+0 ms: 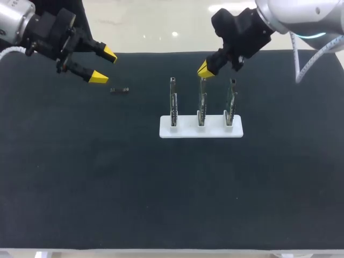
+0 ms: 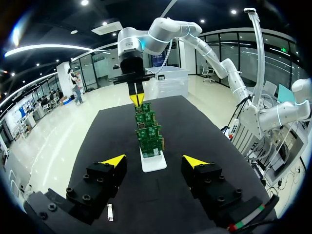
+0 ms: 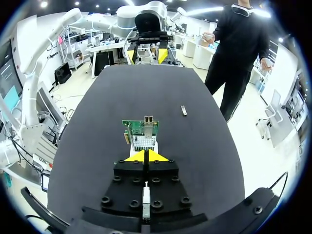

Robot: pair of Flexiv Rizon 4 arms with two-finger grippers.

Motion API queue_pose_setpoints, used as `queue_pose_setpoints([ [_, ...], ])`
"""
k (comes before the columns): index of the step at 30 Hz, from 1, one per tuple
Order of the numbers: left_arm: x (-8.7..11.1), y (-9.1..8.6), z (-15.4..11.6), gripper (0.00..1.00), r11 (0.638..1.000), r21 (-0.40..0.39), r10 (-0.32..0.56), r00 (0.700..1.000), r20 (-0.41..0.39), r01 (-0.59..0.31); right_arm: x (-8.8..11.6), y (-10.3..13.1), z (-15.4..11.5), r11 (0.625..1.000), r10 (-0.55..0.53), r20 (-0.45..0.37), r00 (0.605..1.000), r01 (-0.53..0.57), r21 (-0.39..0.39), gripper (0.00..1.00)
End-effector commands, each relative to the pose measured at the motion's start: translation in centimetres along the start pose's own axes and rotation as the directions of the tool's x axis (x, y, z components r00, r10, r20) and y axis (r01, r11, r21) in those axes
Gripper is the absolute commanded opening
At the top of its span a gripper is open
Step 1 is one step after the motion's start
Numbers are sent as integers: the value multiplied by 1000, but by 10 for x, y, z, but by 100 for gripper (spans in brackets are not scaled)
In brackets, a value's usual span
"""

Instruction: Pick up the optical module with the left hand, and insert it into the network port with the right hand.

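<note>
Upper left of the frame, the optical module (image 1: pixel 119 90) lies crosswise, just below-right of the released left gripper (image 1: pixel 104 65); the right gripper (image 1: pixel 205 69), clenched empty, hangs farther off.

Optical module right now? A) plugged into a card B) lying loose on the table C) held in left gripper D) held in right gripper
B: the small dark oblong optical module lies flat on the black table, near the open left gripper, and neither finger touches it.
</note>
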State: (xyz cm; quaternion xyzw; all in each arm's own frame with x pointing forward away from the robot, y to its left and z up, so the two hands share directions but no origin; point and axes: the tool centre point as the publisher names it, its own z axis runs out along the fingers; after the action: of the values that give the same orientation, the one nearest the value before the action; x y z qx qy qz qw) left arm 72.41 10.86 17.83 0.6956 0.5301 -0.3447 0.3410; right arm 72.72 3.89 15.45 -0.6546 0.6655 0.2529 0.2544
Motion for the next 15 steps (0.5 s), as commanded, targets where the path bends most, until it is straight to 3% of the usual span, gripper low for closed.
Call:
queue_pose_setpoints([
  [1, 0, 1, 0, 100, 1000, 3, -1, 1000, -3, 1, 2, 1, 2, 1000, -1, 2, 1000, 1, 2, 0],
  [15, 0, 1, 0, 100, 1000, 3, -1, 1000, -3, 1, 7, 3, 6, 1000, -8, 1, 1000, 8, 6, 0],
])
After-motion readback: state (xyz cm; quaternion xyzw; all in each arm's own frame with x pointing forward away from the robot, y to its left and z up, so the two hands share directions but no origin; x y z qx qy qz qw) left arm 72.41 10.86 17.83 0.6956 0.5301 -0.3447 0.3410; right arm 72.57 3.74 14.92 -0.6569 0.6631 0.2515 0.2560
